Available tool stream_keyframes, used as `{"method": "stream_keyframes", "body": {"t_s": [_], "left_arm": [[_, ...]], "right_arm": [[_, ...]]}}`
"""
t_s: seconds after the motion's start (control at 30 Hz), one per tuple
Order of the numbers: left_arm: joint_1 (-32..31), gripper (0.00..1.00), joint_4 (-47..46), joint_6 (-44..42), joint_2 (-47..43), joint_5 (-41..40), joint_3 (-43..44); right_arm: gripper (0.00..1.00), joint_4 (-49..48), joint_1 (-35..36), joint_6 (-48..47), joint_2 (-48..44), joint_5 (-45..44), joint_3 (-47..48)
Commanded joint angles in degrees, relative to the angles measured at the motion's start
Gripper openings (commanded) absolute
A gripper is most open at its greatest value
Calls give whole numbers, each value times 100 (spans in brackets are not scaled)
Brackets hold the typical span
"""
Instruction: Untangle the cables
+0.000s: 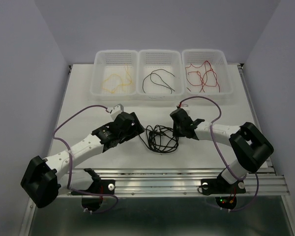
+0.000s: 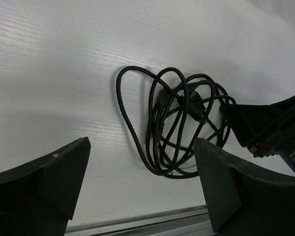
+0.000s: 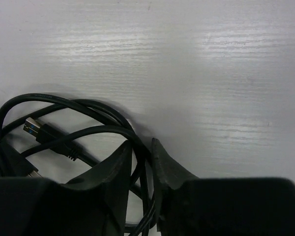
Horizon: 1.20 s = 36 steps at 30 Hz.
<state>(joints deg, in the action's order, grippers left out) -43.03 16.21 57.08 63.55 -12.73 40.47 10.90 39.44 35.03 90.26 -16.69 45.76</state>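
Observation:
A tangled bundle of black cable (image 1: 161,139) lies on the white table between my two grippers. In the left wrist view the bundle (image 2: 179,123) lies just ahead of my left gripper (image 2: 142,174), which is wide open and empty. My left gripper (image 1: 139,126) is to the left of the bundle. My right gripper (image 1: 177,132) sits at the bundle's right edge. In the right wrist view it (image 3: 142,152) is shut on strands of the black cable (image 3: 78,105), with a USB plug (image 3: 34,129) lying to the left.
Three white baskets stand at the back: the left one (image 1: 98,86) holds a yellow cable (image 1: 115,81), the middle one (image 1: 179,56) a black cable (image 1: 157,81), the right one (image 1: 226,59) red cables (image 1: 202,76). A metal rail (image 1: 177,174) runs along the table's near edge.

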Motion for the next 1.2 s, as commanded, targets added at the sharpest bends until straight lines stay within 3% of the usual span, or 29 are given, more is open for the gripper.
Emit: {"method": "stream_keyframes", "body": {"t_s": [0.0, 0.03, 0.4, 0.73, 1.03, 1.17], "left_arm": [[-57, 99, -162, 58, 61, -133, 84], [-57, 99, -170, 58, 70, -116, 84], [-233, 99, -495, 5, -131, 104, -3], [-285, 99, -1049, -241, -712, 412, -232], [-347, 99, -2226, -469, -1081, 1176, -566], [-443, 99, -2262, -593, -1011, 1177, -628]], "right_arm": [[8, -114, 133, -82, -34, -414, 258], [1, -114, 134, -145, -96, -423, 293], [1, -96, 749, -1540, -1431, -845, 733], [1, -712, 960, -2281, -2855, 148, 829], [1, -316, 960, -2026, -2803, 324, 1067], [1, -220, 960, -1956, -2724, 219, 1207]]}}
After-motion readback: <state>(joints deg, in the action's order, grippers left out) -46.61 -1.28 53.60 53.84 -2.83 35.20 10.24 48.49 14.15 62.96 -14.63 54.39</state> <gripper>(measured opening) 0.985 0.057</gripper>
